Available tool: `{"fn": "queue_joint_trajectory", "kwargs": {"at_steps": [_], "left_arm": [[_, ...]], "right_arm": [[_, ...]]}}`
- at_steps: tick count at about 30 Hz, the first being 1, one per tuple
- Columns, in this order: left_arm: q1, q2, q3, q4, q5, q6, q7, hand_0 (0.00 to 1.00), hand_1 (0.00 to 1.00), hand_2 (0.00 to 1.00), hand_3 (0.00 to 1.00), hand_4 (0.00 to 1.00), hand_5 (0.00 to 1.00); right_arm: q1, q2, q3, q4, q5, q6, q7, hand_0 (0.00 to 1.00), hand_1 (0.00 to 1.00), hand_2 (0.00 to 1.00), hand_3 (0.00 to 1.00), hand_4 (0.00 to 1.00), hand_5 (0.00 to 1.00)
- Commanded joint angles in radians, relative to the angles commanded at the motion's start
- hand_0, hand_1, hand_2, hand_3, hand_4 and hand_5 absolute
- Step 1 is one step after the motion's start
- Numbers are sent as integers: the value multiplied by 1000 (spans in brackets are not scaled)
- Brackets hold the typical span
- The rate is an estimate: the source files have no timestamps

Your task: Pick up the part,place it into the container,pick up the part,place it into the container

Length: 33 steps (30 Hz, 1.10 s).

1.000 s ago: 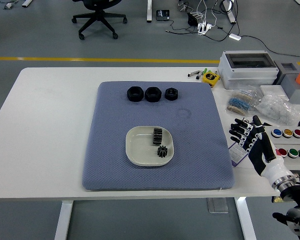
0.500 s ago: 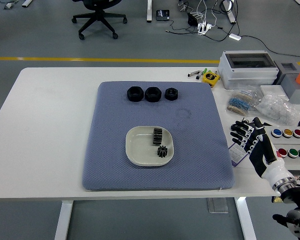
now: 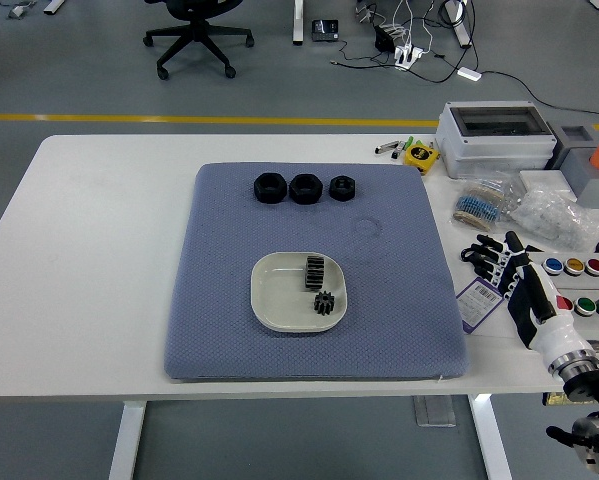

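A cream square dish (image 3: 275, 297) sits on the blue-grey mat (image 3: 229, 260). Two black gears lie inside it: a long one (image 3: 314, 272) near the dish's back and a small round one (image 3: 325, 303) near its front right. Three black nuts (image 3: 303, 188) stand in a row at the mat's far edge. My right hand (image 3: 499, 268) hovers over the table to the right of the mat, fingers spread and holding nothing. The left arm is out of view.
Right of the mat lie a purple-edged label card (image 3: 477, 302), bags of small parts (image 3: 524, 210), a grey box (image 3: 496, 137), a yellow tape measure (image 3: 419, 155) and coloured buttons (image 3: 579, 268). An office chair (image 3: 196, 32) stands beyond the table.
My right hand has drifted slightly right, away from the mat, uncovering the label card. Dish, gears and nuts have not moved.
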Motion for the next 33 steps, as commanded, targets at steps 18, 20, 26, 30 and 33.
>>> {"fn": "queue_joint_trajectory", "kwargs": {"at_steps": [18, 20, 26, 30, 33], "left_arm": [[-10, -3, -9, 0, 26, -1, 3, 749, 701, 669, 584, 642, 616], [-10, -2, -8, 0, 28, -2, 2, 749, 701, 669, 584, 642, 616], [-12, -2, 8, 0, 5, -2, -3, 749, 701, 671, 582, 642, 616], [-15, -2, 14, 0, -7, 0, -5, 750, 701, 672, 585, 642, 615], [-16, -3, 13, 0, -8, 1, -4, 750, 701, 672, 585, 642, 615]], "right_arm": [[0, 1, 7, -2, 11, 7, 17, 885, 804, 811, 786, 998, 998], [-1, 1, 7, -3, 17, 9, 20, 885, 804, 811, 786, 998, 998], [4, 2, 5, -1, 22, 14, 27, 877, 799, 808, 785, 998, 998], [3, 2, -1, -2, 22, 11, 27, 864, 797, 807, 784, 998, 998], [0, 1, -5, -3, 23, 8, 28, 864, 797, 807, 784, 998, 998]]}}
